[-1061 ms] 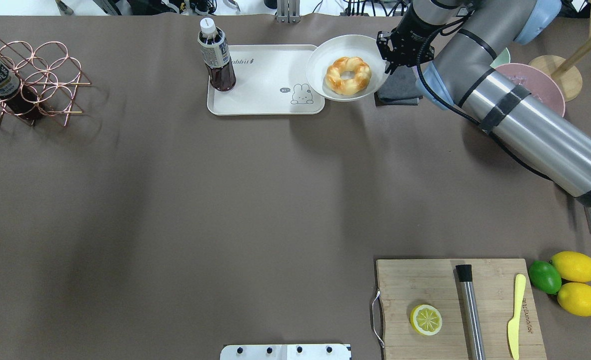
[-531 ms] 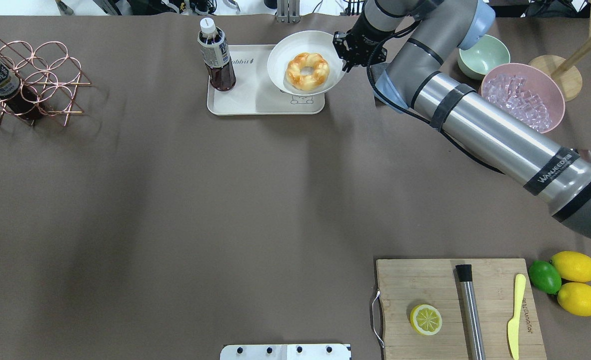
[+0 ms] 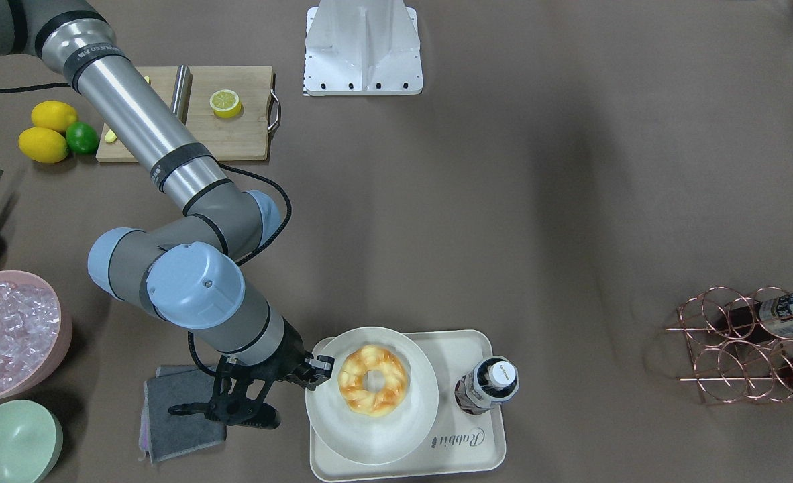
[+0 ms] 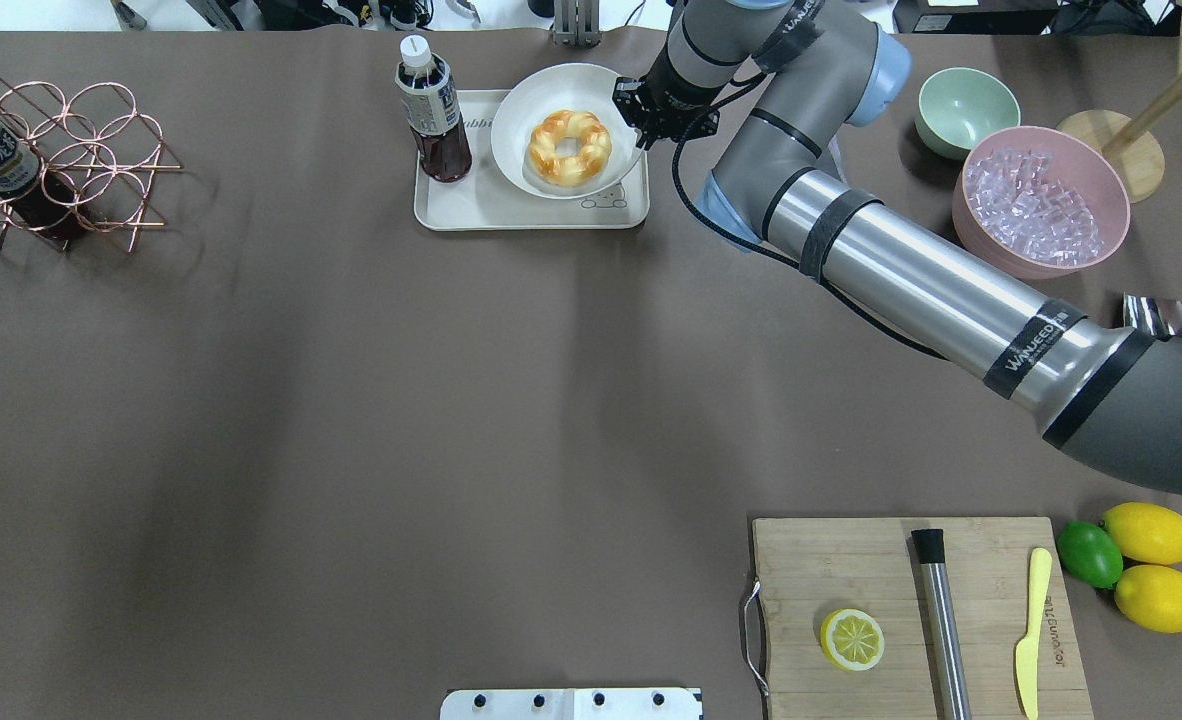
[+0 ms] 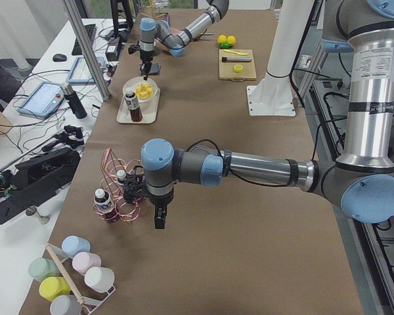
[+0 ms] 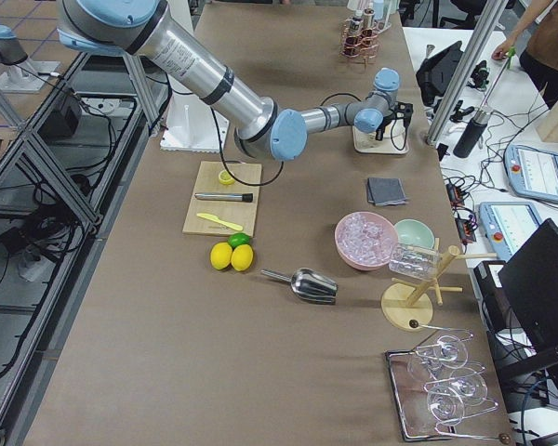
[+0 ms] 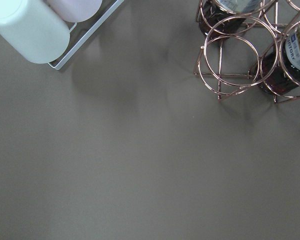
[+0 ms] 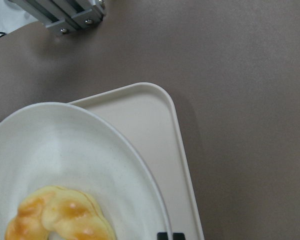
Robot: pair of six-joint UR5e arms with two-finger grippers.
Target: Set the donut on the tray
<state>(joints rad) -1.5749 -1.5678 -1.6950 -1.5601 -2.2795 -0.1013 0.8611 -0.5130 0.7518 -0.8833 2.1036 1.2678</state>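
The donut (image 4: 569, 148), a golden twisted ring, lies in a round white plate (image 4: 521, 125). My right gripper (image 4: 641, 115) is shut on the plate's right rim and holds it over the cream tray (image 4: 531, 218). I cannot tell whether the plate rests on the tray. In the front-facing view the donut (image 3: 373, 380) sits in the plate (image 3: 369, 436) over the tray (image 3: 470, 463), with the gripper (image 3: 319, 371) at the rim. The right wrist view shows the donut (image 8: 60, 220), the plate (image 8: 90, 150) and a tray corner (image 8: 160, 125). My left gripper (image 5: 159, 220) hangs by the wire rack; I cannot tell its state.
A dark drink bottle (image 4: 431, 120) stands on the tray's left end. A copper wire rack (image 4: 61, 160) is at far left. A pink bowl of ice (image 4: 1041, 200), a green bowl (image 4: 966, 110) and a grey cloth (image 3: 182, 409) lie to the right. A cutting board (image 4: 851, 570) is near.
My right gripper has carried the plate with the donut leftward, from beside the tray's right edge to over the tray's middle. The grey cloth is uncovered.
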